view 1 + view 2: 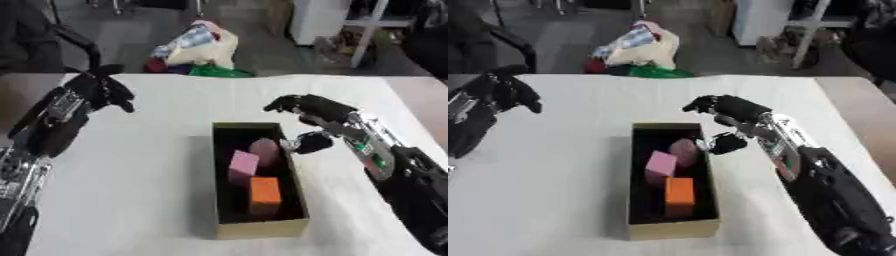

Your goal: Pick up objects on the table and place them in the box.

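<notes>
Knocking the box [260, 227] is the main risk — the right hand [313, 121] hangs just beside its right wall, fingers spread, holding nothing, and a careless move could push it. Inside the box lie an orange block [264, 194], a pink block [243, 166] and a rounder pink piece [265, 149]. Far left of the box, the left hand [103, 90] hovers over the tabletop [131, 175], fingers relaxed — no loose object shows there.

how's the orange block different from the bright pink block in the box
The orange block lies nearest the box's near end; the bright pink block sits behind it, toward the middle. The orange one lies squarer to the box walls; the pink one is turned askew. Both are boxy blocks lying inside the box.
</notes>
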`<control>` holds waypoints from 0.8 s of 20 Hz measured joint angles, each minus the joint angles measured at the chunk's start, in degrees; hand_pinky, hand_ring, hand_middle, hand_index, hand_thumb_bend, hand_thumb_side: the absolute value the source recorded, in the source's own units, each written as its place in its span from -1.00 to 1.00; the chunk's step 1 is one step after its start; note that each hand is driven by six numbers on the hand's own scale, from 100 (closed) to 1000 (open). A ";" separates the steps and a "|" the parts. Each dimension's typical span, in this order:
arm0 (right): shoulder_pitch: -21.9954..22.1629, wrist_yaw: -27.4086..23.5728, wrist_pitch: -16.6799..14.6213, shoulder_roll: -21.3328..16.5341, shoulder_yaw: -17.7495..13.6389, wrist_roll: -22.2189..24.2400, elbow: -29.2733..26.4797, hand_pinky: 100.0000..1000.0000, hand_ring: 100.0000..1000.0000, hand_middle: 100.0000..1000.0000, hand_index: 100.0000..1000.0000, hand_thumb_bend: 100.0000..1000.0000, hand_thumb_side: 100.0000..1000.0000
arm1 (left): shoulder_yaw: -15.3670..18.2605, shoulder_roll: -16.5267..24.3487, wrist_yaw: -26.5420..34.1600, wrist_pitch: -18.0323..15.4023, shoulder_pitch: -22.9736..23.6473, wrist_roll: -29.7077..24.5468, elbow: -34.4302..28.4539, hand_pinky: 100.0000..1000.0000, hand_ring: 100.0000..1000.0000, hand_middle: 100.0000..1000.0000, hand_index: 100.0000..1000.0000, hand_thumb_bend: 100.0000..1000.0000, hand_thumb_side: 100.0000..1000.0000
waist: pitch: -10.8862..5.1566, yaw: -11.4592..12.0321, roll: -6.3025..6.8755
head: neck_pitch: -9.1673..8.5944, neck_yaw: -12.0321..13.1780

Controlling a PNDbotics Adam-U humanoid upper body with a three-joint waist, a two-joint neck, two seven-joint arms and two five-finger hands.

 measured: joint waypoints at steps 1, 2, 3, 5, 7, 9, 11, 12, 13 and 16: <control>0.44 -0.25 0.17 -0.14 -0.38 -0.52 -0.93 0.59 0.53 0.60 0.88 -1.00 -0.08 | 0.05 0.03 -0.01 -0.06 0.14 0.06 0.00 0.44 0.13 0.14 0.84 -0.90 0.92 | -0.09 0.00 0.01 | 0.01 0.17; 0.88 -0.78 0.36 -0.37 -0.83 -1.16 -1.97 0.58 0.52 0.60 0.88 -1.00 -0.10 | 0.08 0.11 -0.02 -0.13 0.33 0.13 -0.01 0.44 0.13 0.14 0.84 -0.90 0.92 | -0.15 -0.04 0.00 | 0.02 0.42; 1.35 -1.61 0.59 -0.61 -1.30 -1.88 -3.11 0.58 0.51 0.58 0.88 -1.00 -0.13 | 0.18 0.36 -0.04 -0.22 0.66 0.22 -0.02 0.44 0.13 0.14 0.84 -0.90 0.92 | -0.19 -0.15 0.00 | 0.03 0.70; 2.35 -3.99 1.30 -1.04 -2.44 -3.59 -5.71 0.56 0.49 0.56 0.88 -1.00 -0.17 | 0.45 0.87 -0.06 -0.46 1.37 0.45 -0.09 0.44 0.13 0.15 0.84 -0.90 0.90 | -0.22 -0.43 0.00 | 0.04 1.59; 3.41 -6.93 2.39 -1.24 -3.72 -5.37 -8.62 0.55 0.48 0.55 0.87 -1.00 -0.17 | 0.87 1.37 -0.06 -0.93 2.26 0.82 -0.58 0.44 0.13 0.15 0.84 -0.90 0.90 | -0.25 -0.51 -0.01 | 0.04 2.63; 4.62 -10.03 3.72 -1.27 -4.96 -7.00 -11.56 0.54 0.46 0.52 0.87 -1.00 -0.12 | 1.37 1.83 -0.08 -1.56 3.17 1.26 -1.24 0.44 0.14 0.15 0.84 -0.91 0.89 | -0.25 -0.77 -0.01 | 0.04 3.65; 6.03 -12.90 5.09 -1.14 -6.18 -8.31 -14.17 0.53 0.45 0.50 0.87 -1.00 -0.07 | 1.81 2.07 -0.08 -2.21 4.01 1.71 -2.04 0.45 0.14 0.15 0.84 -0.90 0.89 | -0.19 -0.88 0.00 | 0.04 4.67; 6.70 -14.15 5.78 -0.73 -6.76 -8.90 -15.42 0.52 0.45 0.50 0.86 -1.00 -0.05 | 2.03 2.25 -0.08 -2.52 4.48 1.91 -2.42 0.45 0.14 0.15 0.84 -0.90 0.89 | -0.06 -1.06 0.00 | 0.04 5.17; 7.31 -15.21 6.40 -0.29 -7.31 -9.31 -16.46 0.52 0.44 0.49 0.86 -1.00 -0.02 | 2.21 2.42 -0.08 -2.83 4.80 2.04 -2.72 0.45 0.15 0.16 0.84 -0.90 0.88 | 0.17 -1.22 0.00 | 0.04 5.60; 9.38 -17.64 8.00 1.44 -8.81 -10.50 -18.97 0.50 0.42 0.46 0.85 -1.00 0.06 | 2.70 2.47 -0.08 -3.75 5.71 2.15 -3.52 0.45 0.15 0.16 0.84 -0.90 0.88 | 0.79 -1.46 0.06 | 0.04 6.79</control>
